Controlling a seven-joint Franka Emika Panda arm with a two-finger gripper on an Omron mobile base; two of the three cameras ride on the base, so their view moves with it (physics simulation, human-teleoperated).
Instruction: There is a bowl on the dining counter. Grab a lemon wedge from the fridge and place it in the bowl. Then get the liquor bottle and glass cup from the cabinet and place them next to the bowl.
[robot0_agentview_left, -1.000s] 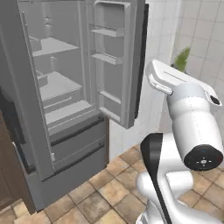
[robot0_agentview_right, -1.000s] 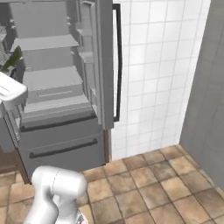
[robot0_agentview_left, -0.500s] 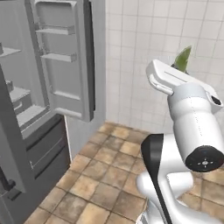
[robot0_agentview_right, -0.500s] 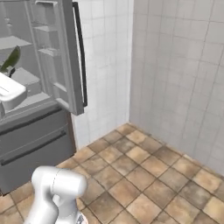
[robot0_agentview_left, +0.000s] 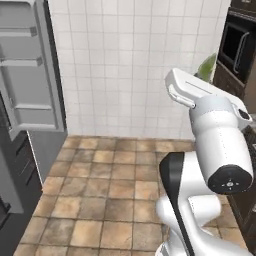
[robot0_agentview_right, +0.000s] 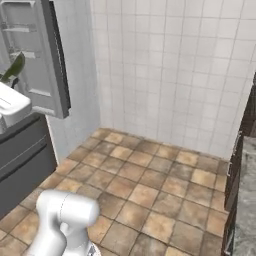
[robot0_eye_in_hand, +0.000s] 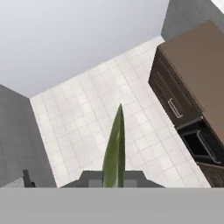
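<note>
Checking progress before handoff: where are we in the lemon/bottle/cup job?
Done: the lemon wedge is out of the fridge, pinched in the shut gripper. In hand: carrying it, facing the tiled wall; the fridge door hangs open at the left. Left: dropping the wedge in the bowl, then fetching bottle and cup; none of those are in sight.
</note>
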